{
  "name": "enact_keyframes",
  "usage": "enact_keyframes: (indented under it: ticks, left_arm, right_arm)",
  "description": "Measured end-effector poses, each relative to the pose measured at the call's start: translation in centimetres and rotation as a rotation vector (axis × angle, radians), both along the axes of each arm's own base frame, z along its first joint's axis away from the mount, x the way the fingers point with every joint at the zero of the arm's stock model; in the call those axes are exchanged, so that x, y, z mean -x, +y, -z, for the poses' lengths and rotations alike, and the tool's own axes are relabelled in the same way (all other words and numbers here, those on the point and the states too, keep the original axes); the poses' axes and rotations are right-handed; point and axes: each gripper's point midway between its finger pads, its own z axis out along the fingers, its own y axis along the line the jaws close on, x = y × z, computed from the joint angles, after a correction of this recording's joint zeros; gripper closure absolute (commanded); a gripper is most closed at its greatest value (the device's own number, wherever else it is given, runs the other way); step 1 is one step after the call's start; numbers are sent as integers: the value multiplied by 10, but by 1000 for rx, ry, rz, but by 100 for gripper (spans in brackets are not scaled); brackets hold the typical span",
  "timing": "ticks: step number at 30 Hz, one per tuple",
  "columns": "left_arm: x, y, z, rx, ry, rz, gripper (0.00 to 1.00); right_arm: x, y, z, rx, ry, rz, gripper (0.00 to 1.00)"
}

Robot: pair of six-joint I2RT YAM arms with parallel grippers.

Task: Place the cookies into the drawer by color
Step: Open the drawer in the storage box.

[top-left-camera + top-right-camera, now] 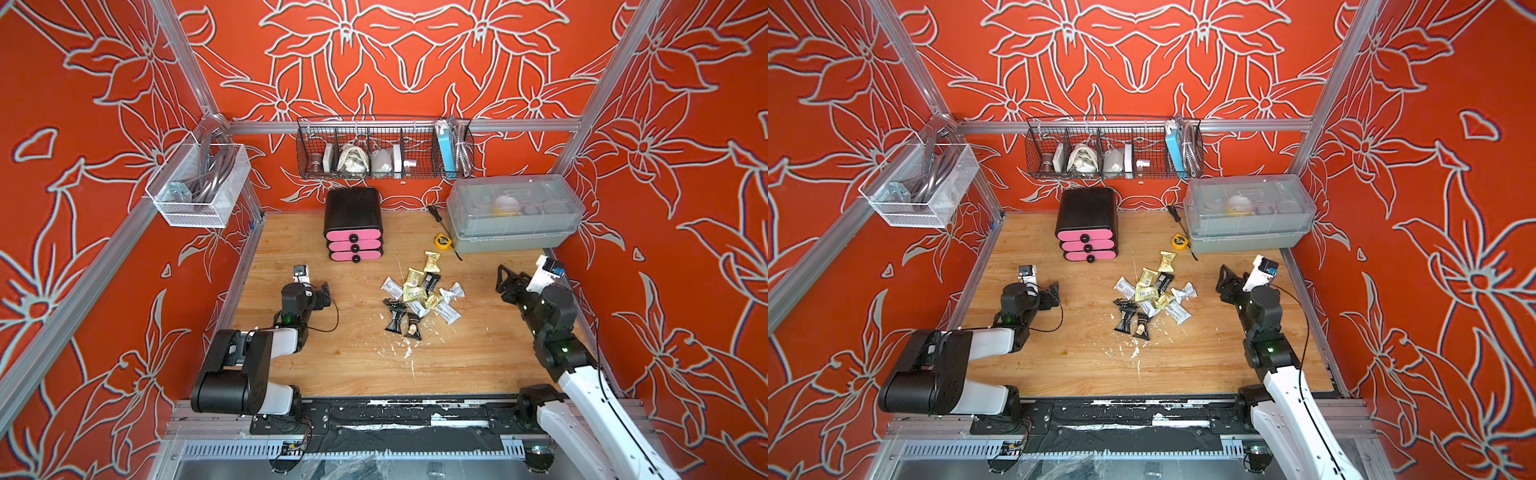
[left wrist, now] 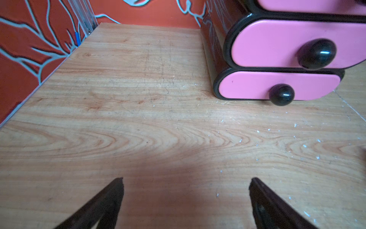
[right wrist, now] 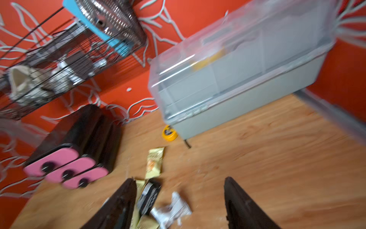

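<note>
**Surface and edges.** The wooden table (image 1: 478,361) is pale-grained and scuffed, with white flecks near its middle. Aluminium rails and red floral walls bound it on the left, right and far sides. Bare wood lies open along the near edge and across the left half.

**Task items.** The drawer (image 1: 353,224) is a glossy black, round-cornered chest at the far side, left of centre, by the wall. Its three pink fronts with round black knobs are all pushed in. The cookies (image 1: 419,297) are crinkled packets with crimped ends in black, yellow-gold and white-silver. They lie in a loose, overlapping heap right of centre, nearer than the drawer and clear of it.

**Obstructions.** A grey translucent lidded box (image 1: 515,212) fills the far right corner. A round yellow tape measure (image 1: 443,242) sits just beside its left end. A black wire basket (image 1: 384,149) hangs on the far wall above the drawer.

**Claws.** The left gripper (image 2: 186,182) sits low over bare wood, left of the heap. Its jaws are spread wide and hold nothing. The right gripper (image 3: 180,182) is raised near the right edge, to the right of the heap. Its jaws are parted and hold nothing, though the right wrist view is blurred.
</note>
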Motion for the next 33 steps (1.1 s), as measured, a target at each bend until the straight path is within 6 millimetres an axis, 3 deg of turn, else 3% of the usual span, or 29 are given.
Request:
enact_keyframes:
  ticks: [6, 9, 12, 16, 19, 22, 29, 33]
  left_arm:
    - [0, 0, 0, 1, 1, -2, 2]
    - [3, 1, -6, 10, 33, -9, 2]
    - [-1, -2, -51, 88, 2, -27, 2]
    - [9, -15, -137, 370, -166, -53, 5]
    - [20, -30, -160, 651, -175, -65, 11]
    - [21, -44, -152, 893, -99, -85, 13]
    - [5, -66, -85, 1235, 191, -245, 16]
    - [-16, -77, -79, 1325, 255, -247, 16]
  right_arm:
    - [38, 80, 35, -142, 216, -359, 29]
    - [51, 104, 56, -171, 337, -462, 29]
    - [62, 123, 60, -175, 404, -539, 28]
    - [70, 143, 37, -179, 371, -614, 28]
    - [73, 149, 27, -191, 341, -633, 28]
    - [75, 150, 24, -187, 330, -634, 27]
    - [78, 145, 13, -189, 285, -611, 27]
    - [79, 142, 11, -187, 274, -598, 26]
